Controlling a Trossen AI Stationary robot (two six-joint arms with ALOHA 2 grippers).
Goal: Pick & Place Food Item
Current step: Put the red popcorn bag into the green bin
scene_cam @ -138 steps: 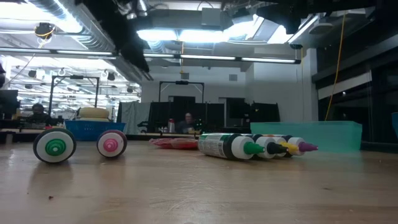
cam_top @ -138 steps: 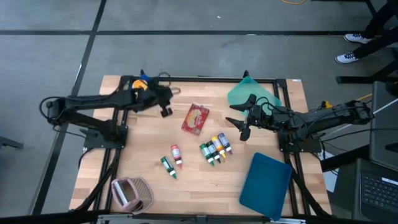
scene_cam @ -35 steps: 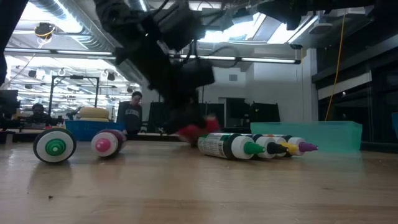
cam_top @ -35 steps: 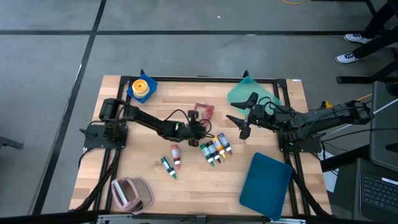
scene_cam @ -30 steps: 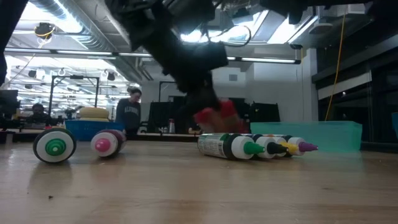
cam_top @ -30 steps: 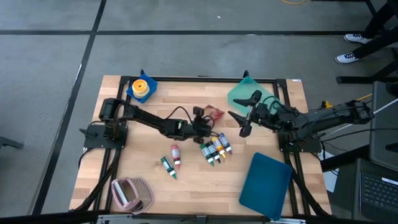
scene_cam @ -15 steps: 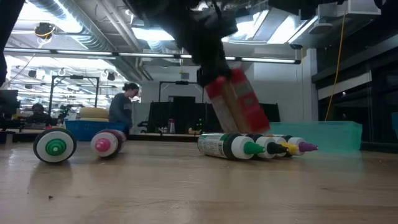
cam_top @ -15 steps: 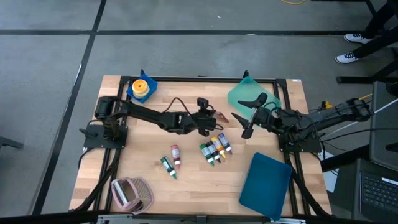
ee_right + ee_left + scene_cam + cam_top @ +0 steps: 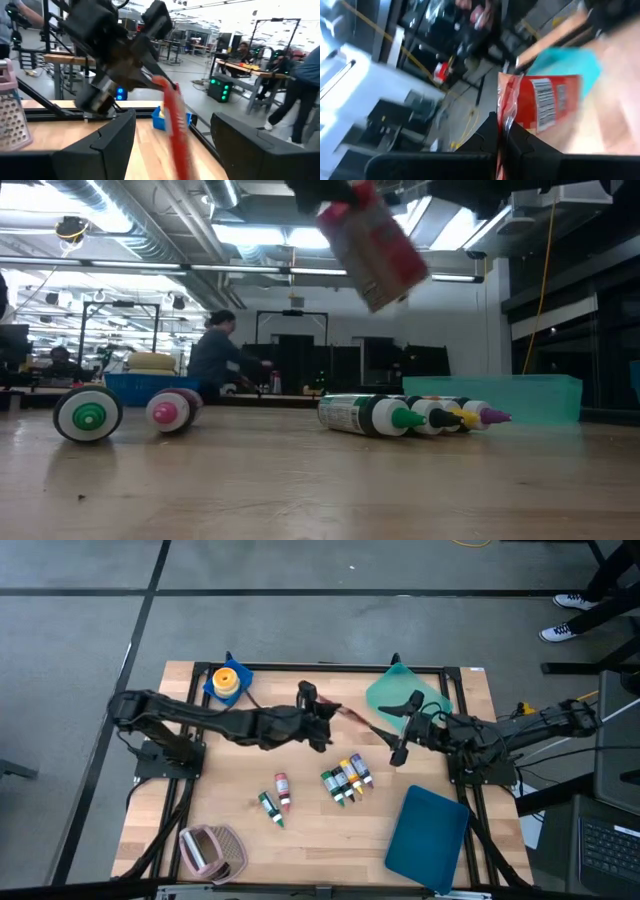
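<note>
Since half a second back, left arm has lifted; red food packet [image 9: 373, 245] now hangs high over table [image 9: 310, 830] centre, clear of bottles [image 9: 346, 780]. Left gripper [image 9: 322, 718] pinches packet's edge. Right gripper [image 9: 400, 730], at 3 o'clock, gapes, packet between its fingers. Judgement: thin edge grip, carry slowly toward teal tray [image 9: 385, 690].

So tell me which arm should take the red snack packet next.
The right. Its gripper waits open beside the red snack packet, which the left gripper holds lifted above the table, edge-on between the right's fingers.
</note>
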